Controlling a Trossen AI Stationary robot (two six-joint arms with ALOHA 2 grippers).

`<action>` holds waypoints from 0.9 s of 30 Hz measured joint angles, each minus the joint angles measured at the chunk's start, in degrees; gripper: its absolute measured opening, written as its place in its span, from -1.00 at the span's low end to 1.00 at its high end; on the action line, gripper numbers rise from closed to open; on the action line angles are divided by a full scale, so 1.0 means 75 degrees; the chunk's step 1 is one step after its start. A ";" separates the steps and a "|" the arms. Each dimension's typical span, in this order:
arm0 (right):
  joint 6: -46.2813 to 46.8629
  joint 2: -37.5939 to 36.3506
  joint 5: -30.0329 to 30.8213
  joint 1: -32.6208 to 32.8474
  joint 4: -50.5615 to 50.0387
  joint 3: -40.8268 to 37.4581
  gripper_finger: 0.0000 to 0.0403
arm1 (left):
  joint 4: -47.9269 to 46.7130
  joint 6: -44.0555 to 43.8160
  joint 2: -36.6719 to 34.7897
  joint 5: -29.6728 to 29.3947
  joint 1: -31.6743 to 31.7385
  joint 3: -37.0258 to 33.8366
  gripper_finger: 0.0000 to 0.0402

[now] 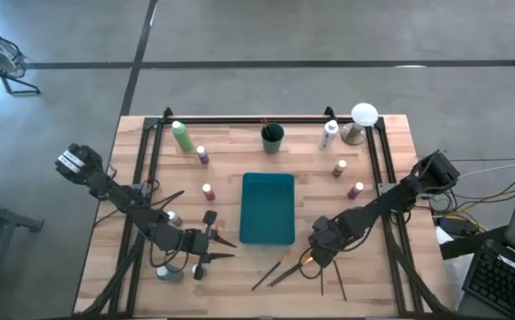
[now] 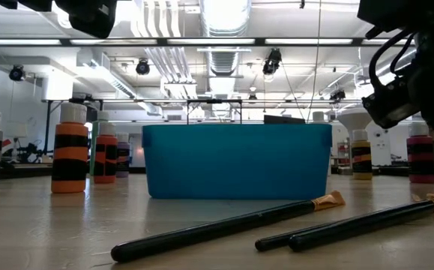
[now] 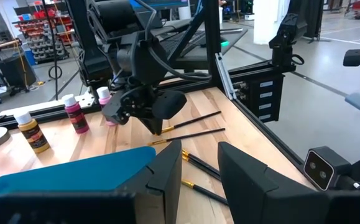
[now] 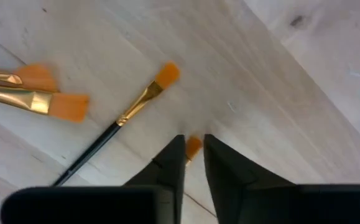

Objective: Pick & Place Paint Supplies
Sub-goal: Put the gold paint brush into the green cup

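Several thin dark-handled brushes (image 1: 279,267) with orange bristles lie near the table's near edge, right of centre. Small white-capped paint bottles stand around a teal tray (image 1: 268,207): a red one (image 1: 208,191), a purple one (image 1: 203,155), a brown one (image 1: 339,168), and a taller light-green bottle (image 1: 182,138). My right gripper (image 1: 315,252) points down among the brushes, its fingers almost together around one brush's bristle end (image 4: 193,147). My left gripper (image 1: 214,245) is open, hovering left of the tray's near corner beside a red bottle (image 1: 210,218). My right gripper has a brush's orange bristle tip (image 4: 193,147) between its two fingers, coming from above and pointing down. The fingers hide the rest of that brush in the wrist view. In the left wrist view the handle (image 3: 192,119) still lies flat on the table, running away from the fingertips.
A green cup holding brushes (image 1: 272,135), a white bottle (image 1: 329,135) and a white-domed object on a stand (image 1: 362,120) sit along the far edge. Two more bottles (image 1: 164,271) stand under my left arm near the front. A black frame rail (image 1: 390,204) borders the right side.
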 joint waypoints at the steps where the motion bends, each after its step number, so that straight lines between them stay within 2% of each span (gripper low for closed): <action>1: 0.0000 0.0005 0.0000 0.0000 -0.0003 0.0000 -0.79 | 0.0002 0.0000 0.0000 -0.0001 0.0000 0.0000 -0.45; 4: -0.0003 0.0012 -0.0017 0.0000 0.0023 0.0000 -0.93 | 0.0002 0.0000 0.0000 -0.0006 0.0000 0.0000 -0.45; 6: -0.0003 0.0012 -0.0040 0.0000 0.0041 0.0000 -0.95 | 0.0001 0.0000 0.0000 -0.0006 0.0000 0.0000 -0.45; 27: -0.0068 -0.0348 -0.0283 0.0013 -0.0248 0.0059 -0.96 | 0.0002 0.0000 0.0000 -0.0006 0.0000 0.0003 -0.45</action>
